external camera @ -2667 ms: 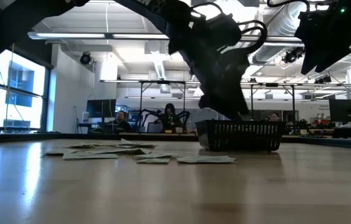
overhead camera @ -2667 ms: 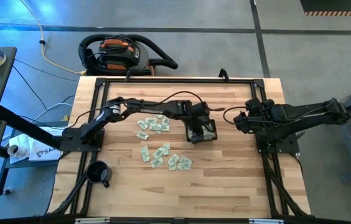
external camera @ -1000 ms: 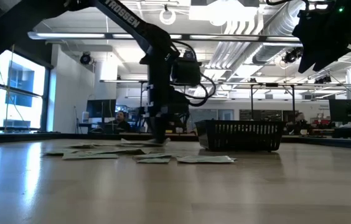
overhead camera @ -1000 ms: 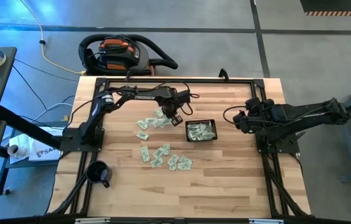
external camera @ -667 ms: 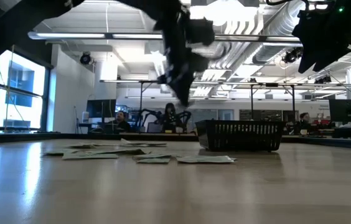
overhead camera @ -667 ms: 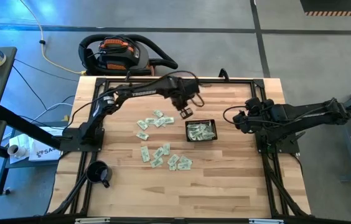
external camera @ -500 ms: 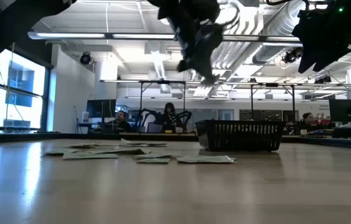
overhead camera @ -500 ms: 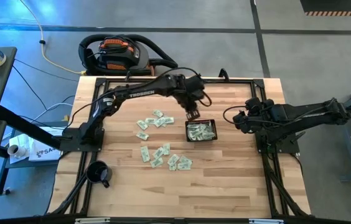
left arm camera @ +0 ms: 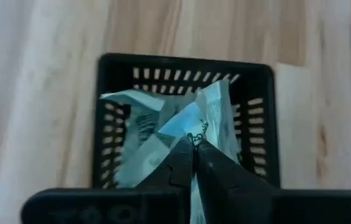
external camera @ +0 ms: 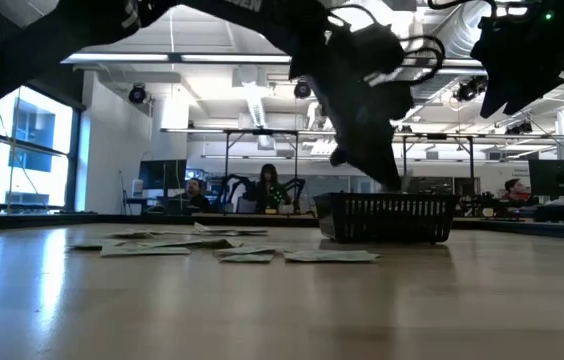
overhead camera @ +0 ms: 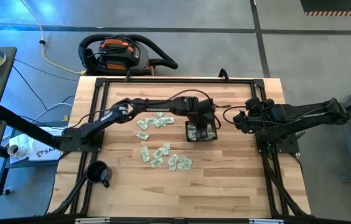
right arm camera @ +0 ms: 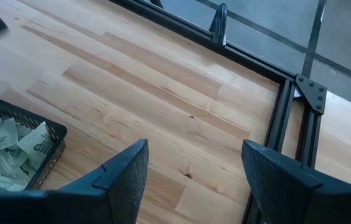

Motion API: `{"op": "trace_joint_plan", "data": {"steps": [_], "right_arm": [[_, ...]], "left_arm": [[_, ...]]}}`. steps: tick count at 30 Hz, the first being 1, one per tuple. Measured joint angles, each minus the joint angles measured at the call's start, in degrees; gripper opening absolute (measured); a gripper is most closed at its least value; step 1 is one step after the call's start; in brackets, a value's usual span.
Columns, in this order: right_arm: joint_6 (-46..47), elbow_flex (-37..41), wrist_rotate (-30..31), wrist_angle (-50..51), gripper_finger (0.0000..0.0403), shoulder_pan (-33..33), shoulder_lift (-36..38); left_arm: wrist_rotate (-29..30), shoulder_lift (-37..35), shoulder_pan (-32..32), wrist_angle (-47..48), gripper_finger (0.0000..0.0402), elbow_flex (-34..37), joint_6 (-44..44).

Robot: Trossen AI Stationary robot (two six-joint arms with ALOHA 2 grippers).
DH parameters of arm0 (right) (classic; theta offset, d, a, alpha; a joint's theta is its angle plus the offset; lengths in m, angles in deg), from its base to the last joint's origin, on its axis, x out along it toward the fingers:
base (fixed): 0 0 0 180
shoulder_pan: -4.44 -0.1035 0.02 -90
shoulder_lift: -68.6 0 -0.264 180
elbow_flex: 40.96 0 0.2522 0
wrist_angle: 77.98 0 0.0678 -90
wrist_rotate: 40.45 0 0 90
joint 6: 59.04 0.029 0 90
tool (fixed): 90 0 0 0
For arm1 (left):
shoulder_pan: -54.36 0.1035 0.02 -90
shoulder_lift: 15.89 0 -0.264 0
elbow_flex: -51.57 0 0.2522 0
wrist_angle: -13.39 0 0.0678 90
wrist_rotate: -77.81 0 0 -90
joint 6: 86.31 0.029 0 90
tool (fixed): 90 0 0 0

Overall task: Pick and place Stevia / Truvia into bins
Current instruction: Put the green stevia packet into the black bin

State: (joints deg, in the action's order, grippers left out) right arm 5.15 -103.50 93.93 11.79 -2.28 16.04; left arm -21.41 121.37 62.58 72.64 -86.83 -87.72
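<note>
Our left claw sits at the lower centre of the left wrist view, fingers nearly together, with a pale sachet pinched at the tips or just slipping free; we cannot tell which. It hangs over the open basket, which fills the middle of that frame and already holds a heap of crumpled sachets.

In the high view the left claw is at frame centre, directly above the basket and hiding most of it. We judge we are at the drop step: one sachet brought over the bin and being let go.

To the left of the basket in the high view, loose sachets lie just beside it, and a second scatter lies lower, toward the bottom centre of the table. A mug stands at lower left.

Our right claw waits just right of the basket, fingers spread wide and empty.

Next we need to open fully, lift clear of the basket walls, and swing left to the nearest loose sachet, coming down flat enough to pinch its thin edge.
</note>
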Motion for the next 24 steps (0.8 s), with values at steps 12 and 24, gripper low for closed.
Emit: {"op": "trace_joint_plan", "data": {"steps": [12, 24], "right_arm": [[-0.16, 0.0, -0.17, 0.0, 0.0249, 0.02, 0.0], [-0.22, 2.09, 0.62, -0.4, 0.0249, 0.03, 0.04]], "left_arm": [[-0.51, 0.97, -1.22, -2.09, 0.0143, -0.09, -0.29], [13.06, -2.46, -1.02, 23.89, 0.0247, -8.66, 5.07]]}}
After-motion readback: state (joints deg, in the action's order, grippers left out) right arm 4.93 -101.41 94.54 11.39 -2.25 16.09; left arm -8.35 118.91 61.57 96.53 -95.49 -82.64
